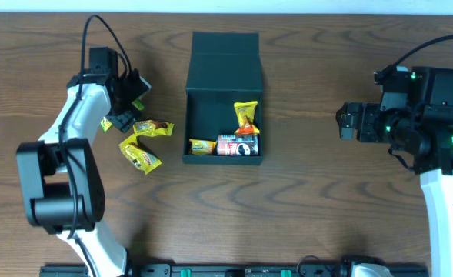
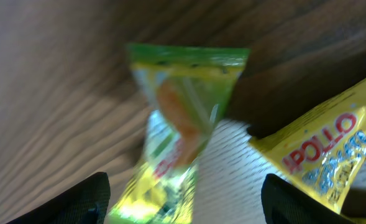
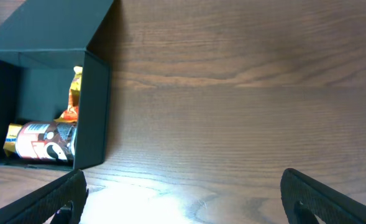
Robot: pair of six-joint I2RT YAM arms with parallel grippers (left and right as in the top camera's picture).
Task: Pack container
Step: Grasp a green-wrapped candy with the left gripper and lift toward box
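Sitting at the middle of the counter [image 1: 326, 223], the container [image 1: 211, 108] is open, its lid [image 1: 224, 50] folded back on the far side. Along its near wall lie a yellow packet [image 1: 202, 146] at the left and a red can [image 1: 238, 145] on its side at the right. An orange packet [image 1: 246, 117] stands just beyond the can, by the right wall. Left of the container and apart from it, a yellow packet with a brown picture [image 1: 153, 127] lies nearest, a loose yellow packet [image 1: 140, 155] lies nearer the front, and a green packet [image 2: 183, 112] lies under the left arm [image 1: 76, 123]. The left jaws stand open, low over the green packet, one finger [image 2: 86, 202] on each side of it. An Apollo packet [image 2: 332, 155] lies just right of it in the wrist view. The right arm [image 1: 441, 192] is well right of the container. The right jaws are wide open over bare wood, holding nothing.
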